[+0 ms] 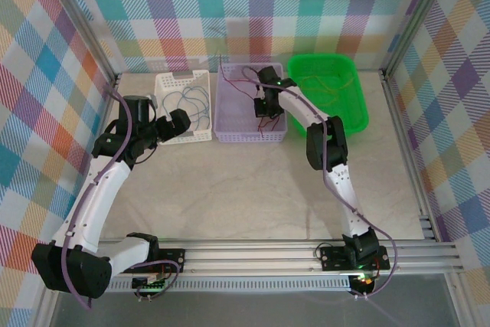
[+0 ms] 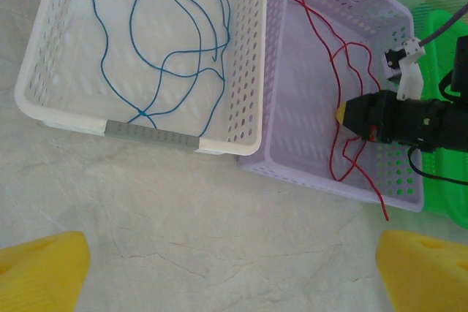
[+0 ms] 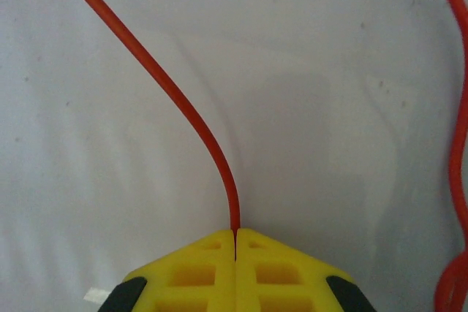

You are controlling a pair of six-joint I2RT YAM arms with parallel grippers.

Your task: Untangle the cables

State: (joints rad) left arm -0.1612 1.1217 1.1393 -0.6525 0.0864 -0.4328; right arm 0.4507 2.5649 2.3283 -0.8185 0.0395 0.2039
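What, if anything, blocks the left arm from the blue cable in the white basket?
Nothing visible, so probably yes. The left gripper hovers open beside the white basket; the blue cable lies loose inside. The right gripper, shut on the red cable, is in the purple basket.

Pale bench (image 1: 253, 189): white basket (image 1: 207, 105) far left, purple basket (image 1: 241, 136) just beside, green basket (image 1: 358, 101) far right.
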